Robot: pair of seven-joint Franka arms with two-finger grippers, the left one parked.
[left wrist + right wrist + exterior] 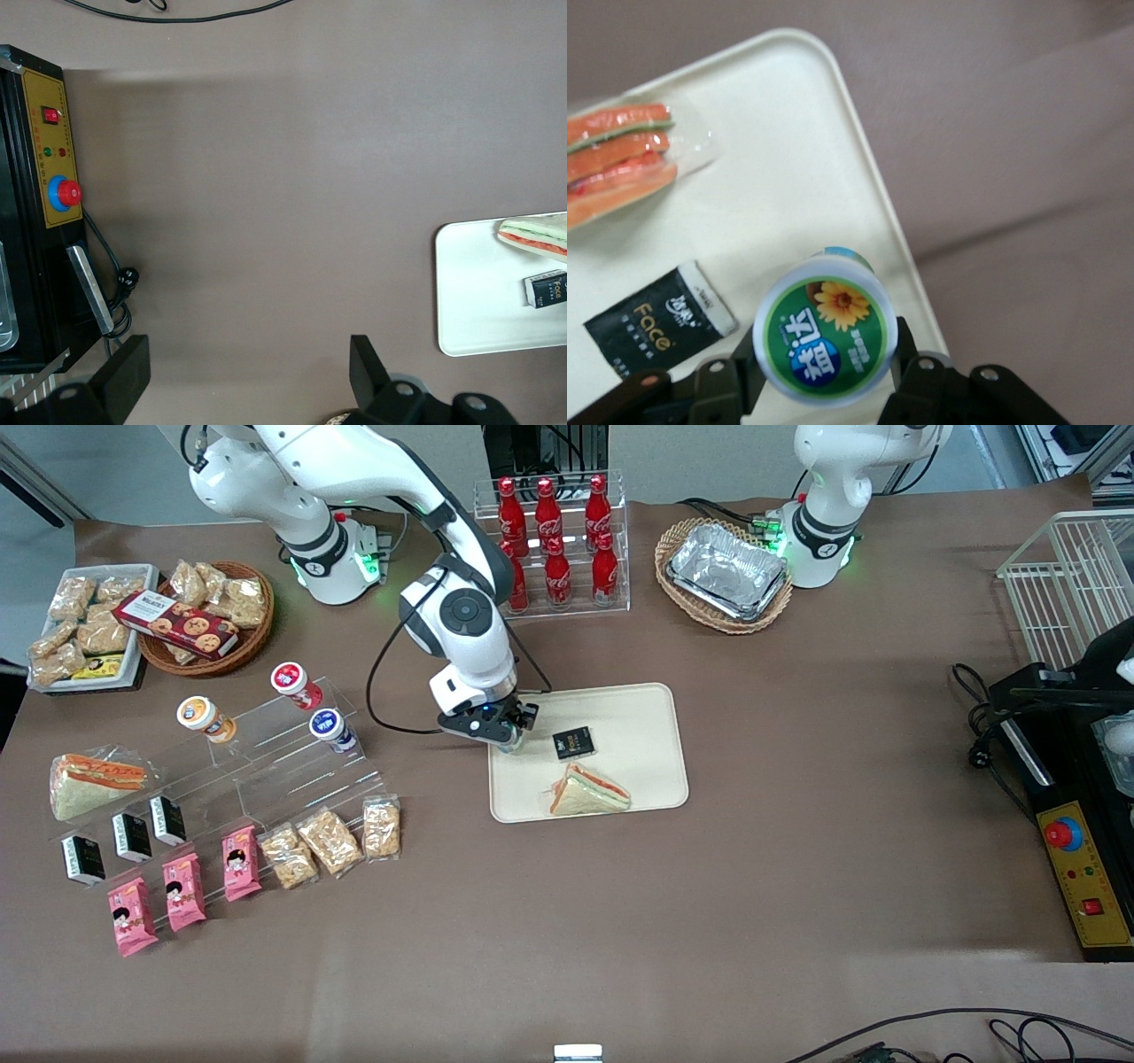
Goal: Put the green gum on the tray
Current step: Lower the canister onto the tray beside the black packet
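The green gum is a small jar with a green lid bearing a yellow flower, and it sits between my gripper's two fingers. My gripper is shut on it, low over the cream tray, just inside the tray's edge toward the working arm's end. In the front view the gripper hides most of the jar. The tray also shows in the right wrist view and in the left wrist view. I cannot tell whether the jar touches the tray.
A wrapped sandwich and a black packet lie on the tray. A clear stepped shelf holds orange-lidded, red-lidded and blue-lidded jars. Cola bottles and a wicker basket of foil trays stand farther back.
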